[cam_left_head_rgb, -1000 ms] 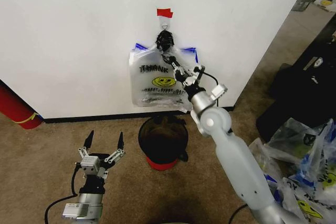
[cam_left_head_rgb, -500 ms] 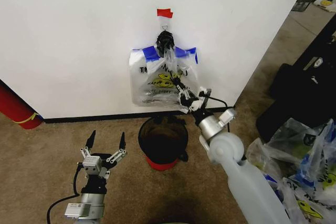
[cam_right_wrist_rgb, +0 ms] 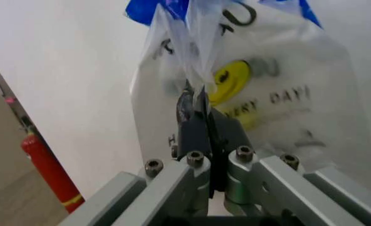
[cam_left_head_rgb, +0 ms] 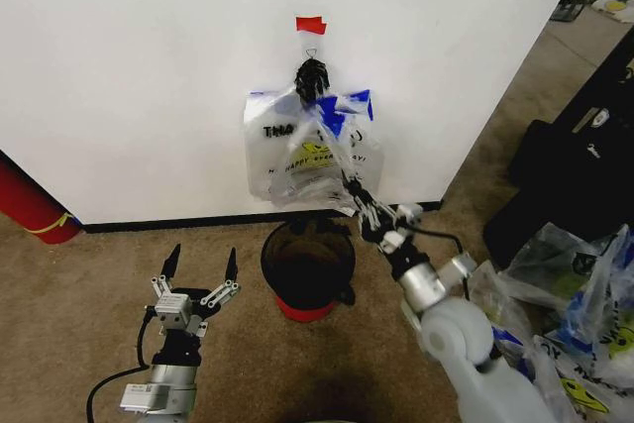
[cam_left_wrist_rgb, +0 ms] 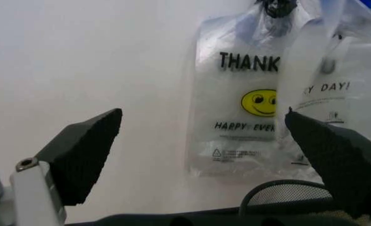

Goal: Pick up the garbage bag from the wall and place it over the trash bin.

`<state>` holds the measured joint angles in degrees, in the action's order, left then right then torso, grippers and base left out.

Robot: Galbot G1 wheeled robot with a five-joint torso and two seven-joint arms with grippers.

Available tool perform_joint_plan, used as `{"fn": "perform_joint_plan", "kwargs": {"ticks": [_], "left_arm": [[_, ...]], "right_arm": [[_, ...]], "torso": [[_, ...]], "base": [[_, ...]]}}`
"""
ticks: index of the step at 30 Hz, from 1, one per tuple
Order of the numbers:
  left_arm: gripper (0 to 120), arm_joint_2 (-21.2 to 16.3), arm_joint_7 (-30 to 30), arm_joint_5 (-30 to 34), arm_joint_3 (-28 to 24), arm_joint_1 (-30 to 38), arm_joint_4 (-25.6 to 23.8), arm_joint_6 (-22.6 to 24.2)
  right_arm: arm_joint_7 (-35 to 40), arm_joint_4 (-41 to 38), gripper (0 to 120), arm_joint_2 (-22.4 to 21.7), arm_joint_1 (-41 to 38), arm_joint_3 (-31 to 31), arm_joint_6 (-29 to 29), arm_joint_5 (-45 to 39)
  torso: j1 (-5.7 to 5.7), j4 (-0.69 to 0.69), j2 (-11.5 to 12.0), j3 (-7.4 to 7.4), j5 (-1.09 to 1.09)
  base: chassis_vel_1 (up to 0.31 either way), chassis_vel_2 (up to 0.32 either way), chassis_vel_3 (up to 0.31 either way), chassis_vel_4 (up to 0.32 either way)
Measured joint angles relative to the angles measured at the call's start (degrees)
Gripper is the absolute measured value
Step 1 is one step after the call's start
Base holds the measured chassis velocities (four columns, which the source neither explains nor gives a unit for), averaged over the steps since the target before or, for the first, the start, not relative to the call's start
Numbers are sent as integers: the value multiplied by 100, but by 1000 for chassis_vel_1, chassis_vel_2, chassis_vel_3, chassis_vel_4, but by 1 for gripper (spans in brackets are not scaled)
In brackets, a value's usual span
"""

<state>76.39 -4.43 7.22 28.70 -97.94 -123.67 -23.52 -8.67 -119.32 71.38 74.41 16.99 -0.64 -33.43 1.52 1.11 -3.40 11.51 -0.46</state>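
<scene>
Garbage bag (cam_left_head_rgb: 309, 151): right gripper (cam_left_head_rgb: 359, 193), fingers clamped on a handle strand, now lower and pulling it off the wall (cam_left_head_rgb: 149, 66) toward the trash bin (cam_left_head_rgb: 307, 266); left gripper (cam_left_head_rgb: 198, 266) idling, fingers apart.

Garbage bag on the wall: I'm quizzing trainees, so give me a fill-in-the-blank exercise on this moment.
1. The thin clear plastic garbage bag is pinched by the ____ end effector.
2. The left end effector hovers with fingers ____.
3. The round black trash bin has a ____ base.

Missing: right; open; red
</scene>
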Motion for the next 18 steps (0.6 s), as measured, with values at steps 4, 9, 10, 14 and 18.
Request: {"fn": "perform_joint_plan", "kwargs": {"ticks": [4,9,10,14,18], "left_arm": [[100,-4,0,2,-24,24,15,0],[100,-54,0,20,-39,52,29,0],[100,-64,0,34,-40,64,31,-1],[100,-95,1,65,-46,89,45,0],[100,-114,2,86,-51,112,77,1]], "right_arm": [[-63,-92,0,-16,364,106,-193,242],[-130,-198,0,17,893,245,-537,696],[-131,-209,0,47,993,279,-604,809],[-133,-241,0,131,1292,359,-807,1109],[-120,-252,0,240,1660,441,-1076,1500]], "torso": [[0,0,0,0,0],[0,-1,0,0,0],[0,-1,0,0,0],[0,0,0,0,0],[0,0,0,0,0]], "base": [[0,0,0,0],[0,0,0,0],[0,0,0,0],[0,0,0,0],[0,0,0,0]]}}
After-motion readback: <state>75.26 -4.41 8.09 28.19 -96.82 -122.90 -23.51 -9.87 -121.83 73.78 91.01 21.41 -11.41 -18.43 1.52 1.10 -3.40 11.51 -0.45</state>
